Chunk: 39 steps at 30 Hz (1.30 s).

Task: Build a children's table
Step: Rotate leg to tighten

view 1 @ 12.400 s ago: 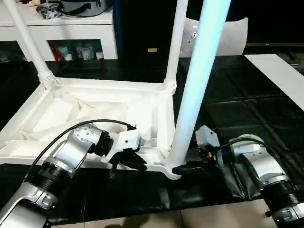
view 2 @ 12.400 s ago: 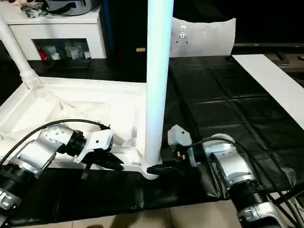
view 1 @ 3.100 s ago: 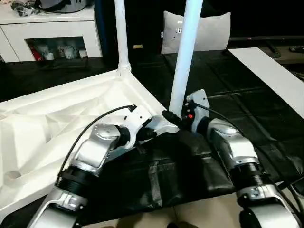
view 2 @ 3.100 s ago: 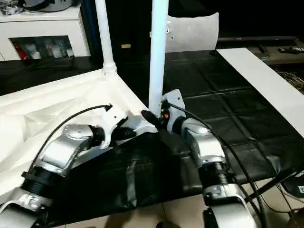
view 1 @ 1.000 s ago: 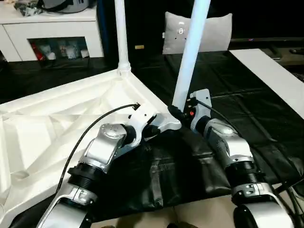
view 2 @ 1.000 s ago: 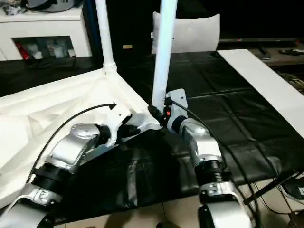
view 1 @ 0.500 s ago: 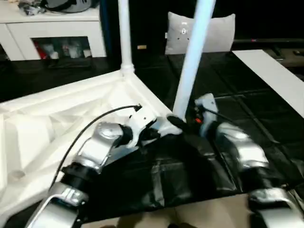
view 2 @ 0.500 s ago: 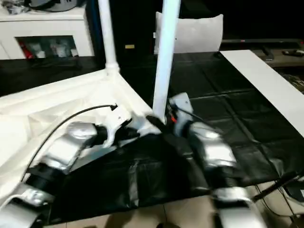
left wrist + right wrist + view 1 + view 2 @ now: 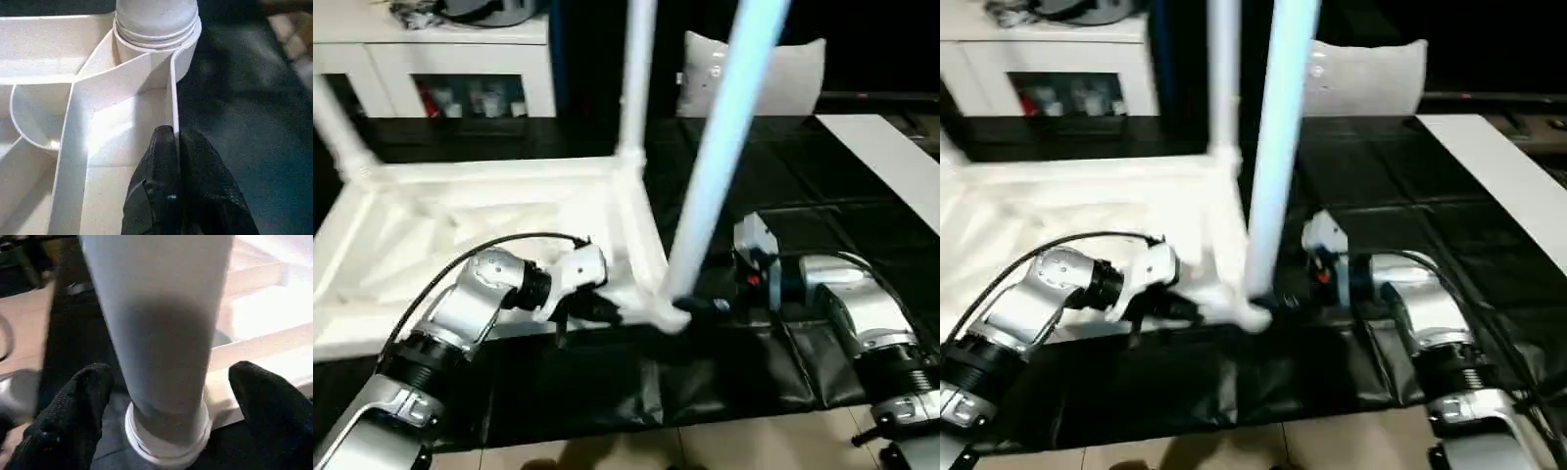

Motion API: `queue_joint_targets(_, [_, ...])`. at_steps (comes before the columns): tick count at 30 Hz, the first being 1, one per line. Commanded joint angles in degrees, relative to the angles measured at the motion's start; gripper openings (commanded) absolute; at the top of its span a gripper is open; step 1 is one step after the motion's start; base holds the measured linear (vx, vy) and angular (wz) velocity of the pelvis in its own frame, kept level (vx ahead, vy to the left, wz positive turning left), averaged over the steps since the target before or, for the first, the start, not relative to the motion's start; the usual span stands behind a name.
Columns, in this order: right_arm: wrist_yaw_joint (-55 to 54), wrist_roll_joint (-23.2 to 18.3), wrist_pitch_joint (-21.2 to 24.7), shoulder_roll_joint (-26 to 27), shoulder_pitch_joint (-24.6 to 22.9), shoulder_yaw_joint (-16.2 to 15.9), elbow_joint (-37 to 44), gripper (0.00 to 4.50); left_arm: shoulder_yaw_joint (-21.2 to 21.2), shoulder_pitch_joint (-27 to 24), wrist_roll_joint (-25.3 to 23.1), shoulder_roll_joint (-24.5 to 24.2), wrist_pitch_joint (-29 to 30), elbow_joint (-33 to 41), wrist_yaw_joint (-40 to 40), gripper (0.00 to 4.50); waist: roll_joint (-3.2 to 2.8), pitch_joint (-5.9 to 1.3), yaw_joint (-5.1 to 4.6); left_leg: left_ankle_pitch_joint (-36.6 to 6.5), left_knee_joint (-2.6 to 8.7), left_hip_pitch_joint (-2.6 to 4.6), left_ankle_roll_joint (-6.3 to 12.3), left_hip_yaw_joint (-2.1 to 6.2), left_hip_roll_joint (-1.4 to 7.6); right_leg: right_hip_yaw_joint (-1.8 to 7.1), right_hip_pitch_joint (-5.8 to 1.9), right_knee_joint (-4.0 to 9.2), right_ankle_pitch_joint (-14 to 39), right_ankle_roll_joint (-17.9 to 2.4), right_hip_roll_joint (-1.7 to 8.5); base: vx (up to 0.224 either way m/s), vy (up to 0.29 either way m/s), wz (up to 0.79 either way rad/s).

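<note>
The white tabletop [image 9: 489, 211] lies upside down on the black mat, ribs facing up. Three white legs stand in its corner sockets: the near right leg [image 9: 720, 166], the far right leg [image 9: 636, 78] and the far left leg [image 9: 337, 127]. My left gripper [image 9: 607, 313] is shut on the tabletop's thin near rim [image 9: 173, 112], just beside the near right socket [image 9: 156, 29]. My right gripper [image 9: 700, 305] is open at the base of the near right leg [image 9: 161, 333], with one finger [image 9: 93, 401] on each side of the tube and a gap at the other finger [image 9: 269, 396].
A white cabinet [image 9: 460, 59] stands at the back left, and a pale cushion [image 9: 754, 73] leans behind the legs. A long white board [image 9: 891, 162] lies at the right. The black mat [image 9: 607, 392] ends at a tiled floor near me.
The tabletop has swung round, so its near edge now runs straight across in front of me. My right gripper's fingers have spread away from the leg. The left grip holds.
</note>
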State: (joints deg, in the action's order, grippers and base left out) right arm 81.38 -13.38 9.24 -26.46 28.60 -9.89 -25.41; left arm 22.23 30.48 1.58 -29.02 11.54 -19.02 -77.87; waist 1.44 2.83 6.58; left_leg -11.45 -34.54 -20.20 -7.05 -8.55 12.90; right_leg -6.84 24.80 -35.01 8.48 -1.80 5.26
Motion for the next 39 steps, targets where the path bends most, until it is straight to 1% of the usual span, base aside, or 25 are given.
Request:
queue_joint_targets(1, [2.1,-0.5,0.4,-0.7,-0.3,-0.7,0.9,3.7,1.5,0.9,1.3,-0.2,-1.9,3.1,-4.0,0.0,0.17,-4.08,-0.19,-8.8,3.86,-0.33,4.0,-1.22,0.08,2.9,-4.51,4.12,17.0,-9.3,2.46,0.0,0.0,0.0])
queue_joint_targets(3, [3.5,-1.2,1.6,-0.7,-0.2,-1.4,0.8,3.42,1.9,1.0,1.4,-0.6,-2.3,3.0,-5.1,0.0,0.12,-4.0,-0.18,-9.3,3.89,-0.29,3.7,-1.23,0.07,2.85,-4.47,4.28,18.5,-8.8,2.47,0.0,0.0,0.0])
queue_joint_targets(5, [3.8,-1.4,2.0,-0.7,-0.2,-1.5,0.9,3.42,2.0,1.0,1.4,-0.7,-2.5,3.0,-5.3,0.0,0.09,-3.95,-0.21,-9.8,3.93,-0.32,3.49,-1.19,0.05,2.78,-4.51,4.45,19.8,-8.3,2.45,0.0,0.0,0.0])
queue_joint_targets(7, [4.3,-1.6,2.2,-0.7,-0.2,-1.9,1.0,3.14,1.9,1.0,1.2,-0.7,-2.9,2.8,-5.6,0.0,0.17,-3.95,-0.22,-10.0,3.91,-0.27,3.26,-1.19,0.03,2.79,-4.47,4.56,20.5,-7.9,2.5,0.0,0.0,0.0])
queue_joint_targets(11, [5.2,-1.7,2.4,-0.1,-0.4,-2.3,1.2,2.87,2.0,1.2,1.3,-0.5,-3.6,2.1,-5.6,0.0,0.23,-3.98,-0.21,-9.5,3.9,-0.33,3.12,-1.17,-0.03,2.73,-4.45,4.67,21.6,-7.0,2.47,0.0,0.0,0.0])
queue_joint_targets(14, [5.6,-1.9,2.9,0.1,-0.7,-2.7,1.7,2.64,1.9,1.2,1.4,-0.5,-3.6,1.9,-5.6,0.0,0.25,-4.05,-0.17,-9.1,3.87,-0.36,3.21,-1.17,0.01,2.75,-4.44,4.57,20.8,-7.2,2.44,0.0,0.0,0.0])
queue_joint_targets(15, [5.8,-2.2,3.3,0.1,-0.9,-2.8,1.9,2.44,1.7,1.2,1.5,-0.4,-3.5,1.8,-5.5,0.0,0.2,-4.02,-0.17,-9.1,3.92,-0.34,3.25,-1.14,0.05,2.76,-4.43,4.51,20.4,-7.4,2.41,0.0,0.0,0.0])
queue_joint_targets(18, [6.0,-2.8,4.1,0.3,-1.3,-2.7,2.3,2.28,1.5,1.1,1.6,-0.3,-3.2,1.7,-5.2,0.0,0.13,-4.08,-0.15,-9.2,3.93,-0.32,3.25,-1.13,0.11,2.77,-4.45,4.37,19.1,-8.1,2.42,0.0,0.0,0.0])
queue_joint_targets(20, [5.5,-4.9,6.8,1.1,-2.3,-1.9,4.3,2.14,0.3,0.9,2.6,0.6,-1.3,2.0,-3.4,0.0,0.16,-4.08,-0.04,-9.1,3.89,-0.3,3.2,-1.18,0.06,2.8,-4.5,4.37,19.1,-8.1,2.43,0.0,0.0,0.0])
queue_joint_targets(21, [5.4,-5.3,7.5,1.3,-2.6,-1.6,4.9,2.11,-0.1,0.8,2.8,0.9,-0.7,2.1,-2.7,0.0,-0.01,-4.08,0.05,-8.8,3.9,-0.31,3.09,-1.16,0.08,2.83,-4.52,4.38,18.7,-8.1,2.42,0.0,0.0,0.0])
queue_joint_targets(22, [5.4,-5.3,7.5,1.3,-2.6,-1.6,4.9,2.08,-0.1,0.8,2.8,0.9,-0.7,2.1,-2.7,0.0,0.07,-4.08,0.04,-8.8,3.89,-0.37,3.06,-1.17,0.06,2.83,-4.53,4.38,18.8,-8.1,2.43,0.0,0.0,0.0])
queue_joint_targets(23, [4.5,-6.0,9.2,1.8,-3.2,-1.3,6.2,2.05,-1.0,0.9,2.9,2.0,1.8,2.4,-0.1,0.0,-0.11,-4.06,0.0,-9.1,3.92,-0.21,2.91,-1.2,0.03,2.8,-4.45,4.41,19.0,-8.1,2.37,0.0,0.0,0.0])
queue_joint_targets(25, [3.2,-6.2,10.2,2.3,-3.7,-1.0,7.0,2.02,-1.6,1.0,2.8,2.9,2.9,2.4,2.1,0.0,-0.05,-3.97,0.03,-9.8,3.94,-0.19,2.67,-1.2,-0.03,2.74,-4.45,4.67,20.8,-7.5,2.42,0.0,0.0,0.0])
queue_joint_targets(27, [-1.3,-5.9,11.8,4.2,-4.5,-0.6,8.5,2.02,-3.5,1.2,2.6,5.9,6.4,2.8,8.3,0.0,0.04,-3.81,-0.02,-10.9,3.92,-0.04,2.09,-1.18,-0.17,2.52,-4.35,5.21,24.1,-6.2,2.46,0.0,0.0,0.0])
queue_joint_targets(28, [-8.8,-3.5,12.0,7.1,-3.9,0.0,7.1,2.02,-5.0,1.4,2.8,8.7,9.2,3.2,13.2,0.0,0.16,-3.84,-0.21,-10.6,3.91,-0.19,1.79,-1.14,-0.3,2.43,-4.47,5.29,25.1,-5.4,2.44,0.0,0.0,0.0])
queue_joint_targets(29, [-12.7,-2.3,12.1,8.6,-3.3,0.4,5.9,2.02,-5.4,1.6,2.5,10.0,10.1,3.1,15.5,0.0,0.2,-3.74,-0.42,-10.5,3.93,-0.31,1.42,-1.1,-0.29,2.4,-4.4,5.31,25.6,-5.1,2.44,0.0,0.0,0.0])
queue_joint_targets(30, [-18.0,-0.8,12.8,10.8,-2.3,1.0,4.2,2.02,-6.0,2.0,1.8,12.0,11.6,2.5,19.1,0.0,0.3,-3.71,-0.86,-10.7,3.87,-0.37,0.98,-1.05,-0.57,2.08,-4.4,5.66,27.6,-4.0,2.44,0.0,0.0,0.0])
queue_joint_targets(31, [-19.2,-0.6,13.1,11.4,-2.0,1.1,3.8,2.01,-6.1,2.2,1.5,12.6,12.0,2.3,20.0,0.0,0.4,-3.74,-1.11,-10.6,3.83,-0.62,0.78,-0.96,-0.77,1.86,-4.62,5.79,28.8,-3.2,2.44,0.0,0.0,0.0])
queue_joint_targets(32, [-23.7,0.2,13.3,13.6,-0.9,2.0,2.2,1.99,-6.1,2.7,0.4,14.1,12.9,1.3,22.8,0.0,0.51,-3.81,-1.79,-10.6,3.72,-0.75,0.63,-0.91,-0.97,1.6,-4.65,6.07,30.1,-2.0,2.38,0.0,0.0,0.0])
queue_joint_targets(33, [-24.8,0.4,13.2,14.2,-0.7,2.2,1.8,1.99,-6.1,2.8,0.1,14.5,13.1,1.1,23.6,0.0,0.47,-3.88,-2.31,-10.5,3.54,-0.75,1.04,-0.98,-1.14,1.6,-4.47,6.33,30.4,-1.5,2.35,0.0,0.0,0.0])
queue_joint_targets(34, [-31.4,1.8,12.6,17.3,0.8,3.3,-0.1,1.98,-6.6,3.6,-1.1,17.1,14.3,-0.2,28.1,0.0,0.46,-3.92,-2.6,-10.4,3.52,-0.7,1.1,-0.96,-1.15,1.57,-4.39,6.27,30.1,-1.6,2.31,0.0,0.0,0.0])
queue_joint_targets(35, [-34.0,2.4,12.2,18.5,1.4,3.7,-0.9,1.98,-7.0,3.9,-1.4,18.2,14.8,-0.9,30.0,0.0,0.34,-3.89,-3.37,-10.3,3.53,-0.87,1.07,-0.92,-1.14,1.56,-4.28,6.18,29.6,-1.9,2.19,0.0,0.0,0.0])
queue_joint_targets(36, [-39.7,3.0,12.4,20.8,2.7,5.1,-2.3,1.97,-7.8,4.5,-2.1,20.1,15.2,-1.6,33.9,0.0,0.42,-4.12,-3.57,-10.0,3.38,-0.64,1.35,-0.96,-1.27,1.54,-4.27,6.29,29.0,-2.0,2.16,0.0,0.0,0.0])
queue_joint_targets(38, [-45.2,4.1,12.3,22.6,3.9,6.2,-3.6,1.96,-8.5,4.9,-2.8,21.5,15.4,-2.1,37.3,0.0,0.25,-4.11,-3.84,-9.1,3.52,-0.87,1.92,-0.95,-1.16,1.72,-4.29,6.0,26.8,-3.0,2.1,0.0,0.0,0.0])
queue_joint_targets(39, [-46.6,4.6,12.0,23.3,4.3,6.4,-4.0,1.96,-8.5,4.9,-3.2,22.0,15.5,-2.0,38.1,0.0,0.29,-4.29,-3.93,-8.4,3.56,-0.92,2.22,-0.92,-1.02,1.88,-4.39,5.68,24.7,-3.7,2.1,0.0,0.0,0.0])
